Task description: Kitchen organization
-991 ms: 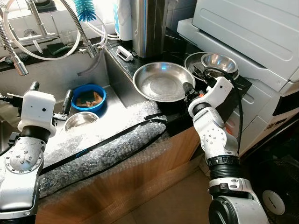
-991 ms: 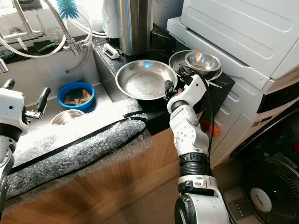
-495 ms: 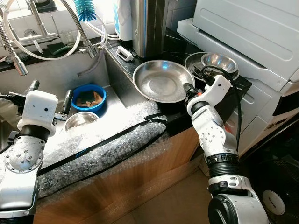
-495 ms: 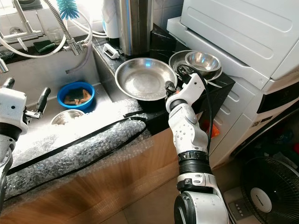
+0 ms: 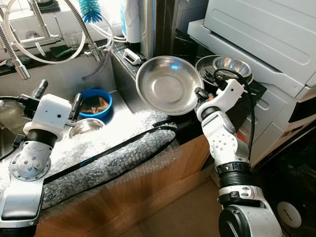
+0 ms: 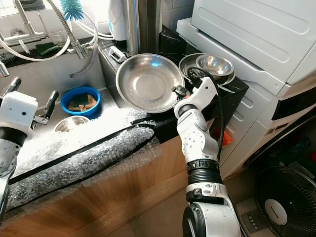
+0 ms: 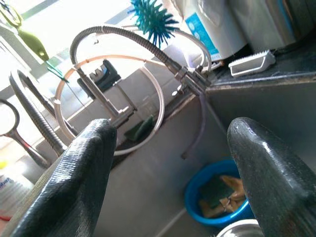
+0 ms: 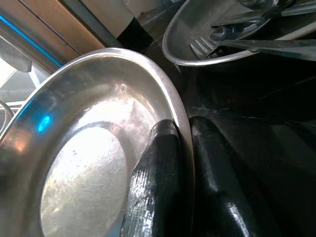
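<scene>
Sink [image 5: 59, 84], far left: I see a blue bowl [image 5: 94, 103] lying inside. Steel pan [image 5: 168, 85], tilted up above the dark counter [image 5: 185, 121] right of the sink; my right gripper [image 8: 183, 148] is clenched on its rim. Left gripper [image 7: 173, 163], fingers spread, empty, over the sink.

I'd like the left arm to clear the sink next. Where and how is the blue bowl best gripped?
Probably by its rim. The blue bowl sits upright in the sink with scraps inside, so come from above, one finger inside the wall and one outside. The side nearest the open left gripper looks easiest; the small steel bowl crowds its front edge.
</scene>
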Controlling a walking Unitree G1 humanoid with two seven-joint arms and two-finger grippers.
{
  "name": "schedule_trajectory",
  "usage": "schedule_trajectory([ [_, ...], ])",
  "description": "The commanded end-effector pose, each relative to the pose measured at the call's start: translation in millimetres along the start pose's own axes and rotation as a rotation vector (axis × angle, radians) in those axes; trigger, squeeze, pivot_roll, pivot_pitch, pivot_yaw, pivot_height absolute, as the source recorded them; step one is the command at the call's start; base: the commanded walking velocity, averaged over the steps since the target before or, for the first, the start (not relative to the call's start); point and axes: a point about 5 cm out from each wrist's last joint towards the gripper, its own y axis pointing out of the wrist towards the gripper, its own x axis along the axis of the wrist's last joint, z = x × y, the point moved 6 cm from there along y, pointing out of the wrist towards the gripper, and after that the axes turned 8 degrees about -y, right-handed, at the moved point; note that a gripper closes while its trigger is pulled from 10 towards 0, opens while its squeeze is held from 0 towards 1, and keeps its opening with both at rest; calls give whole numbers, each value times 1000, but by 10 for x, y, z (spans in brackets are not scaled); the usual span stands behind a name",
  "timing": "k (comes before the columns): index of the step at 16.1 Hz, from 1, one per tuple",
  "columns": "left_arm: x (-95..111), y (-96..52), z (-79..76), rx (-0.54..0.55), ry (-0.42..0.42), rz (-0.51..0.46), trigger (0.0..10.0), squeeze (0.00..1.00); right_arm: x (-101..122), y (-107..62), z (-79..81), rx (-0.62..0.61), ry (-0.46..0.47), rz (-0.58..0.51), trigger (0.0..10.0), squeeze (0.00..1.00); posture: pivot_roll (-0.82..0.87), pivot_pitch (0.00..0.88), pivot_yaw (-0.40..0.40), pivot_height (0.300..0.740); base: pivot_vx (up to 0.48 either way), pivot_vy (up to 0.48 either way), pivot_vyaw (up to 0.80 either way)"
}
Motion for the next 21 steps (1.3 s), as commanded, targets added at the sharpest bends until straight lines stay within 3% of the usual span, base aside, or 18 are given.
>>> schedule_trajectory([
  [1, 69, 19, 12, 5, 41, -28, 10000, 0, 42, -9, 24, 11, 27, -39, 0, 0, 108, 75, -31, 740, 0, 0, 0],
  [5, 129, 34, 27, 23, 54, -53, 10000, 0, 210, -31, 120, 52, 88, -136, 0, 0, 110, 73, -31, 740, 0, 0, 0],
  [7, 188, 51, 51, 43, 87, -78, 10000, 0, 343, -75, 298, 137, 164, -215, 0, 0, 112, 73, -31, 740, 0, 0, 0],
  [9, 198, 57, 58, 48, 92, -82, 10000, 0, 359, -84, 334, 159, 200, -226, 0, 0, 112, 74, -32, 740, 0, 0, 0],
  [10, 202, 59, 61, 50, 93, -83, 10000, 0, 367, -90, 353, 173, 228, -231, 3412, 0, 112, 74, -32, 740, 0, 0, 0],
  [11, 211, 63, 68, 56, 98, -86, 10000, 0, 403, -117, 400, 207, 289, -251, 9412, 0, 112, 79, -32, 740, 0, 0, 0],
  [12, 221, 65, 78, 64, 104, -90, 10000, 0, 421, -136, 421, 226, 342, -265, 10000, 0, 110, 81, -32, 740, 0, 0, 0],
  [16, 278, 99, 64, 61, 47, -103, 10000, 0, 523, -244, 556, 348, 355, -335, 10000, 0, 112, 80, -32, 740, 0, 0, 0],
  [18, 251, 119, 107, 91, -60, -84, 10000, 0, 510, -315, 677, 427, 277, -342, 10000, 0, 112, 78, -34, 740, 0, 0, 0],
  [19, 234, 125, 160, 117, -156, -75, 10000, 0, 475, -381, 737, 479, 243, -342, 10000, 0, 111, 78, -33, 740, 0, 0, 0],
  [21, 234, 126, 163, 110, -291, -69, 10000, 0, 433, -431, 749, 511, 217, -341, 10000, 0, 114, 80, -34, 740, 0, 0, 0],
])
